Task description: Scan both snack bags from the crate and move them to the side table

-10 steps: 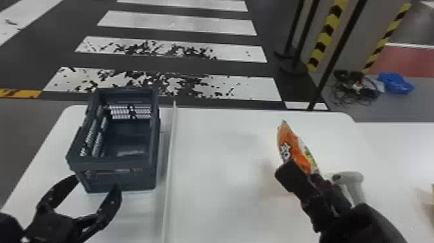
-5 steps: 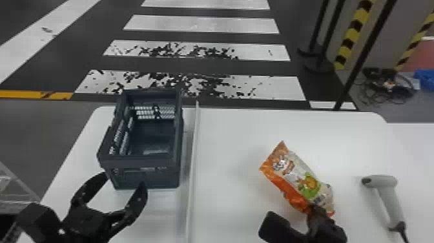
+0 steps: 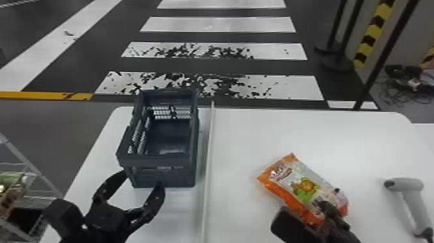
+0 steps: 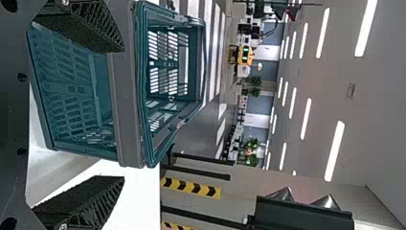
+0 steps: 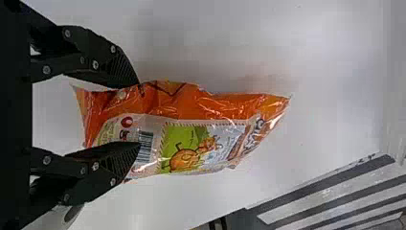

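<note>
At the table's left, my left gripper point(image 3: 142, 182) stands open just in front of the grey crate point(image 3: 158, 161). In the left wrist view the left gripper point(image 4: 119, 115) has its fingers apart, with the crate point(image 4: 129, 96) beyond and between them. On the right, my right gripper point(image 3: 305, 216) is shut on the lower end of an orange snack bag point(image 3: 306, 187). The right wrist view has the right gripper point(image 5: 139, 112) pinching the bag point(image 5: 196, 139) across its width, one finger lying over part of the printed barcode. The crate's visible floor holds no bag.
A grey handheld scanner point(image 3: 411, 197) lies on the white table point(image 3: 245, 139) right of the bag. A thin raised strip point(image 3: 209, 168) runs front to back beside the crate. At the left edge stands a wire rack point(image 3: 29, 194) with goods.
The head view has swung left. The right gripper and bag have turned, so the bag's printed front now faces up more. The left gripper stays by the crate, still open.
</note>
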You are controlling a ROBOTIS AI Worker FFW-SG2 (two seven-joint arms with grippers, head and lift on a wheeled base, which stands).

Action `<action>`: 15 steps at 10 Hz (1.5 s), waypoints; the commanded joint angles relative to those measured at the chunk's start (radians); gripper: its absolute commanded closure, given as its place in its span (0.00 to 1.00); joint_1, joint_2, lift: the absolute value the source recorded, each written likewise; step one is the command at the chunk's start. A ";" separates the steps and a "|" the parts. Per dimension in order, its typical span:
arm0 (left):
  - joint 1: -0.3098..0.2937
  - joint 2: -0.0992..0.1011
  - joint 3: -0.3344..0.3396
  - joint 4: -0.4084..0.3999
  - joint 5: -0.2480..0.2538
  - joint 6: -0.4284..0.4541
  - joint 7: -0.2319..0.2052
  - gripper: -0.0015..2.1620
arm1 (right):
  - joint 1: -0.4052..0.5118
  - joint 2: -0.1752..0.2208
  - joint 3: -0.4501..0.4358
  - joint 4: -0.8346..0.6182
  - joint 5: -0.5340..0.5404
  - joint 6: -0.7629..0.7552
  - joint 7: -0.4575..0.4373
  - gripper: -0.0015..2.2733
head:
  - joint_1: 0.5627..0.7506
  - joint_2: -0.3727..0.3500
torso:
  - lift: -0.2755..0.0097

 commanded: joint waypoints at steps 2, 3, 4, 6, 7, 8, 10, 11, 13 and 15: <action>0.000 0.003 -0.001 -0.001 0.000 0.001 0.000 0.02 | 0.039 0.022 -0.197 -0.137 -0.272 -0.045 0.011 0.02 | 0.70 0.64 | 0.62; 0.000 0.003 -0.001 -0.001 0.000 -0.002 0.000 0.02 | 0.054 0.031 -0.278 -0.180 -0.373 -0.067 0.020 0.02 | 0.70 0.66 | 0.62; 0.000 0.003 -0.001 -0.001 0.001 -0.002 0.000 0.02 | 0.065 0.042 -0.348 -0.203 -0.457 -0.091 0.032 0.02 | 0.70 0.67 | 0.62; -0.002 0.003 -0.001 0.003 0.001 -0.002 -0.002 0.02 | 0.071 0.066 -0.462 -0.207 -0.608 -0.159 0.034 0.03 | 0.70 0.68 | 0.62; -0.002 0.003 -0.001 0.007 0.001 -0.002 -0.002 0.02 | 0.071 0.078 -0.508 -0.195 -0.677 -0.186 0.034 0.04 | 0.70 0.69 | 0.62; -0.002 0.003 -0.001 0.010 0.001 -0.002 -0.002 0.02 | 0.071 0.094 -0.543 -0.189 -0.732 -0.205 0.034 0.06 | 0.70 0.69 | 0.62; -0.005 0.002 -0.001 0.014 0.006 -0.002 -0.003 0.02 | 0.071 0.121 -0.600 -0.149 -0.821 -0.248 0.061 0.60 | 0.70 0.70 | 0.62; -0.005 0.000 -0.001 0.016 0.007 -0.002 -0.005 0.02 | 0.061 0.125 -0.609 -0.111 -0.838 -0.257 0.061 0.95 | 0.70 0.71 | 0.62; -0.005 0.000 -0.001 0.017 0.007 -0.002 -0.005 0.02 | 0.035 0.123 -0.614 -0.016 -0.843 -0.364 0.167 0.99 | 0.70 0.71 | 0.62; -0.005 -0.003 -0.001 0.016 0.007 -0.002 -0.006 0.02 | -0.018 0.128 -0.592 0.110 -0.850 -0.481 0.204 0.99 | 0.70 0.73 | 0.62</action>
